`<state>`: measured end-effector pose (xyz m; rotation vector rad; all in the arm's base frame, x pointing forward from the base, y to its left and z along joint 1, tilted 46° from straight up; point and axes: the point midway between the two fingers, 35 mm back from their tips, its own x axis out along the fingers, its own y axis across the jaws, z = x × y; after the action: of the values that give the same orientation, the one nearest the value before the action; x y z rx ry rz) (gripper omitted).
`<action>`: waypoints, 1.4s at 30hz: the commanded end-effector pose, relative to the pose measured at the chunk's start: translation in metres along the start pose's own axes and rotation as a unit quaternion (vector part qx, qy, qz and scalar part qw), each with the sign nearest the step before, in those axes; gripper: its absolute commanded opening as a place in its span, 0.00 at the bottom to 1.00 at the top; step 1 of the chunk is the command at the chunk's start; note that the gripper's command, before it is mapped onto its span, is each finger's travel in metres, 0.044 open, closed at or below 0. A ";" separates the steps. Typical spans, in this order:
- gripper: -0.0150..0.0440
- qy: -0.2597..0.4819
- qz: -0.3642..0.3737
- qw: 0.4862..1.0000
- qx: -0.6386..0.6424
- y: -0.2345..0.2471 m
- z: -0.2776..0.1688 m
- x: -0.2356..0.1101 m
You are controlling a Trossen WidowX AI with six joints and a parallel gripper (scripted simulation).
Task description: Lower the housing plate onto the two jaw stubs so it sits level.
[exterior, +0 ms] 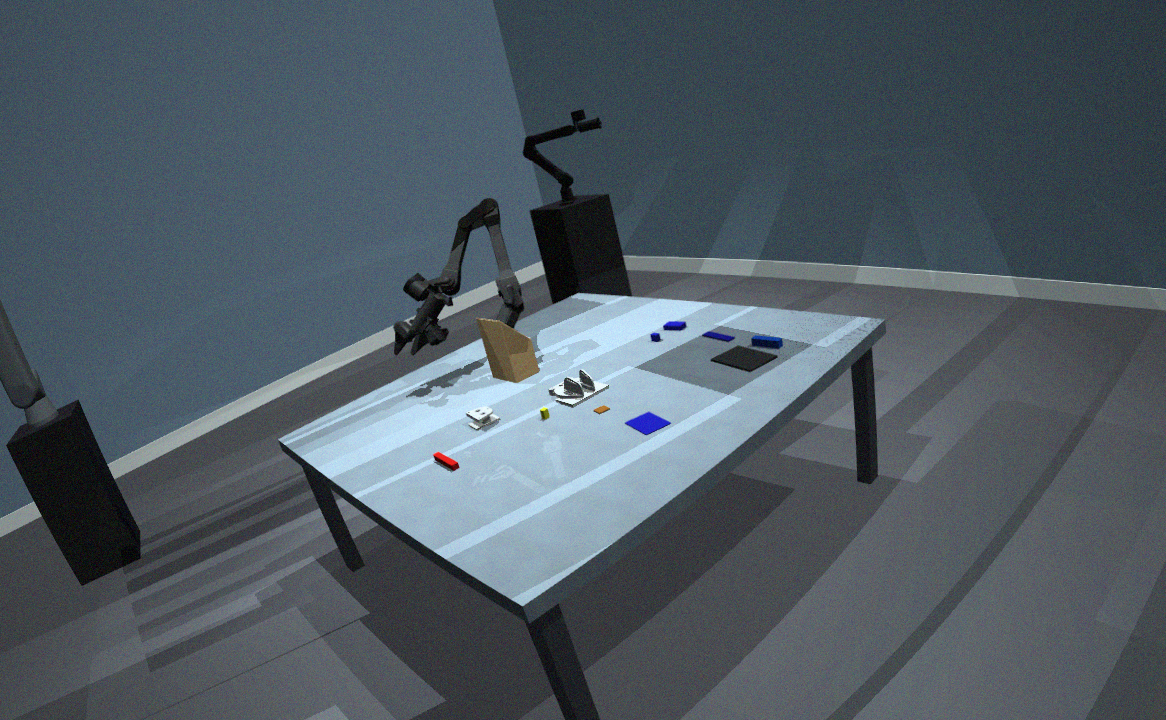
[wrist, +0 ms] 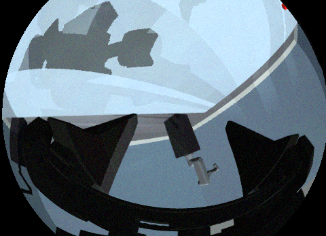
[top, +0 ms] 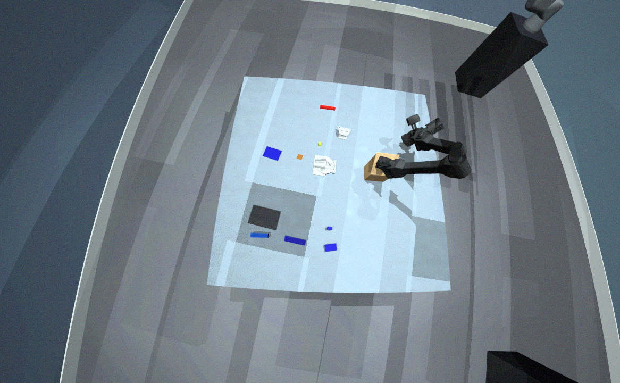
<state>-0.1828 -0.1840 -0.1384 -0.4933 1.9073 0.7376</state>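
Note:
My gripper (top: 440, 124) (exterior: 406, 345) (wrist: 184, 122) is open and empty, raised near the table edge beyond the wooden block and well away from the white parts. A small white part (top: 343, 132) (exterior: 482, 418) with two dark spots on top sits on the table; it looks stacked in layers. A larger white part (top: 324, 165) (exterior: 578, 390) lies beside it, with two upright grey fins in the exterior view. At this size I cannot tell which piece is the housing plate, whether it sits level, or where the jaw stubs are. Neither white part shows in the wrist view.
A wooden block (top: 373, 173) (exterior: 508, 352) stands beside my arm's base. A red bar (top: 327, 107) (exterior: 446, 461), yellow cube (top: 319, 143) (exterior: 544, 413), orange tile (top: 300, 156) (exterior: 601, 409) and blue tile (top: 272, 153) (exterior: 647, 422) lie around the white parts. Several blue blocks and a dark plate (top: 264, 217) (exterior: 744, 358) lie farther off.

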 end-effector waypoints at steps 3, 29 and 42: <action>1.00 -0.035 -0.045 0.997 -0.054 -0.048 0.009 0.000; 1.00 -0.190 -0.118 0.943 -0.248 -0.182 0.100 -0.033; 1.00 -0.288 -0.098 0.887 -0.346 -0.220 0.181 -0.068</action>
<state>0.0763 -0.2322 -0.1956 -0.8055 1.0635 1.2114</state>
